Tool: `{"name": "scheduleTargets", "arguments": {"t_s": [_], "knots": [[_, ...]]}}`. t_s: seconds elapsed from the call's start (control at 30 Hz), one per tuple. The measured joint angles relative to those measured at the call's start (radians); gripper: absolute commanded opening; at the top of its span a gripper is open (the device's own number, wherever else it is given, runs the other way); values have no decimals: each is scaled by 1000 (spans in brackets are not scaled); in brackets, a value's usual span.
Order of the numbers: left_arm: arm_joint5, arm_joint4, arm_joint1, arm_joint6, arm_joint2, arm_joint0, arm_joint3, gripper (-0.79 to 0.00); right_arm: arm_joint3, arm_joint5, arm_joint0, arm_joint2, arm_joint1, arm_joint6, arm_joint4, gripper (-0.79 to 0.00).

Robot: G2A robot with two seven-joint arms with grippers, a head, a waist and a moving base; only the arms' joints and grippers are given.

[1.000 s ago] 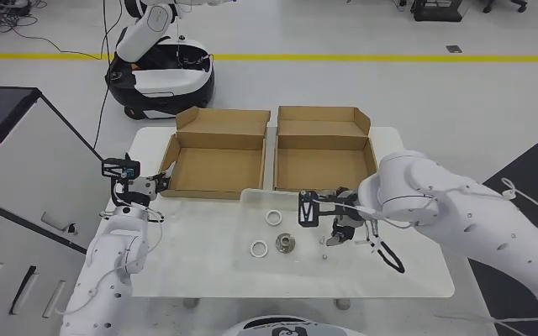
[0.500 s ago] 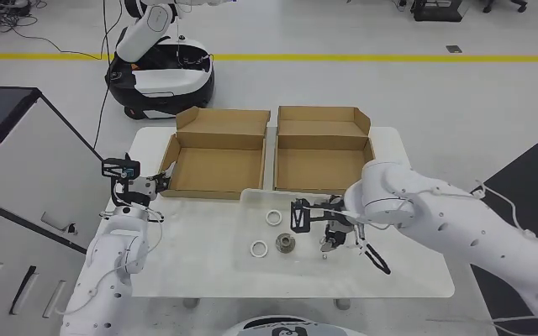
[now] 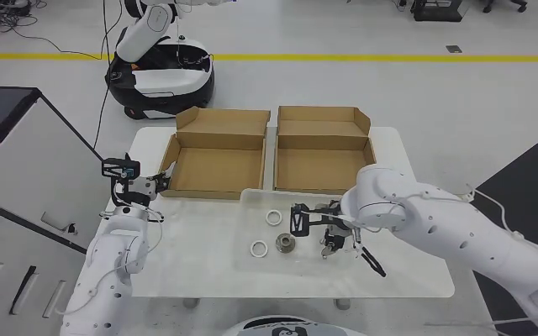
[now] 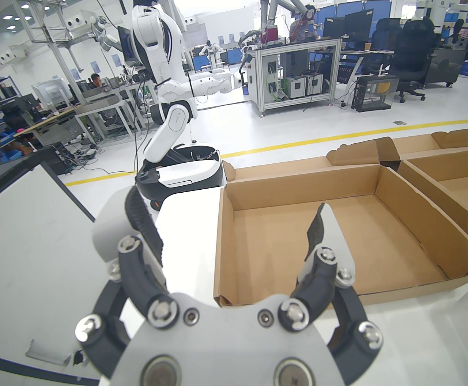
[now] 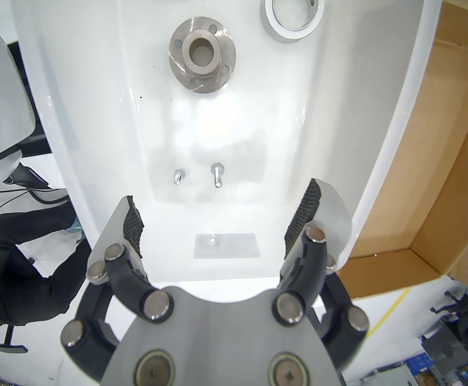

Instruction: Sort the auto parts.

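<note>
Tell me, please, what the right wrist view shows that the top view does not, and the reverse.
Right wrist view adds: one bolt and a second bolt, lying apart on the tray floor just ahead of the open right gripper. Top view adds: a second white ring in the tray, and the left gripper beside the left cardboard box. Both share: the white tray, the metal flange, and one white ring near it.
</note>
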Motion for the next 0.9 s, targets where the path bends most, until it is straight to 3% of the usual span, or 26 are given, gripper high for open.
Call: {"name": "scheduleTargets", "arguments": {"t_s": [0.9], "knots": [[0, 0, 0, 0, 0, 0, 0, 0, 14, 2, -41, 15, -1, -4, 6, 0]]}}
